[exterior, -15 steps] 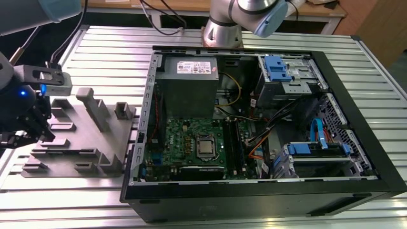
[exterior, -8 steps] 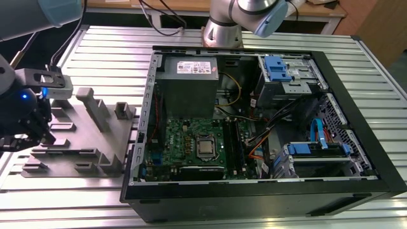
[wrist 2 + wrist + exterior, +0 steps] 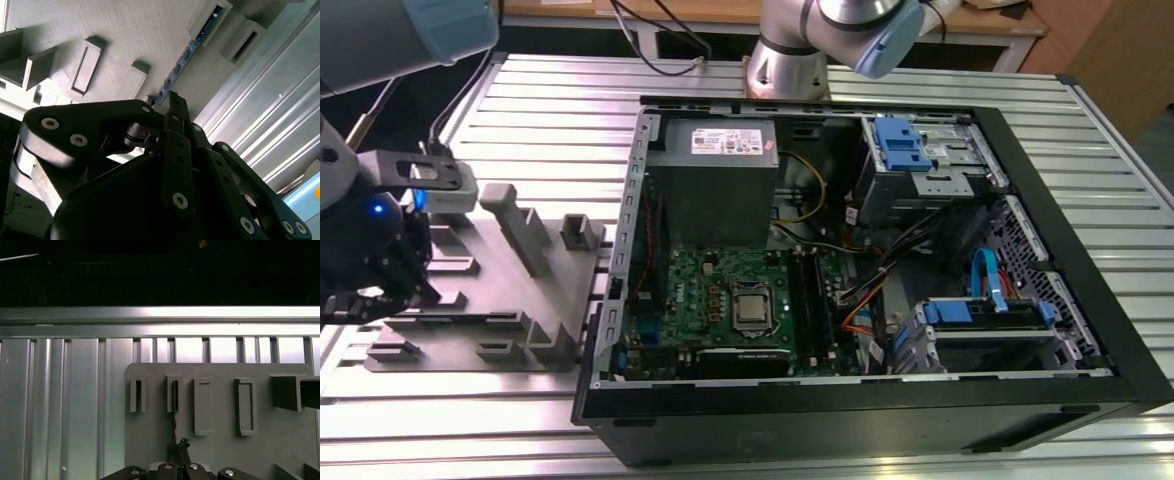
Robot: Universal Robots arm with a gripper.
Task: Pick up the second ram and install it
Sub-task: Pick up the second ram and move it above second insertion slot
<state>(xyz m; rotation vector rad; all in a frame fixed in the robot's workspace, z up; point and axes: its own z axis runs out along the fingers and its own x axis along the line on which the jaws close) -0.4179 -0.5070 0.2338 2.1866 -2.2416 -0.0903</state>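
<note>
The second ram (image 3: 175, 412) is a thin dark board seen edge-on, standing in a slotted block of the grey holder plate (image 3: 220, 450). In the second wrist view the second ram (image 3: 182, 60) runs along the holder plate (image 3: 115, 35) into my fingertips. My black gripper (image 3: 180, 447) is shut on the near end of the stick, and its linkage bars converge at the gripper (image 3: 172, 102) tip. In the exterior view my gripper (image 3: 400, 285) is over the left part of the holder plate (image 3: 494, 300), left of the open computer case (image 3: 1067, 330). The motherboard (image 3: 720, 290) with its long black slots (image 3: 811, 300) lies inside.
Grey upright blocks (image 3: 527, 235) rise from the holder plate beside my gripper. Inside the case are a grey power supply (image 3: 714, 190), blue drive cages (image 3: 907, 145) and loose cables (image 3: 854, 290). Everything rests on a ribbed aluminium table (image 3: 560, 90). The arm's base (image 3: 787, 60) stands behind the case.
</note>
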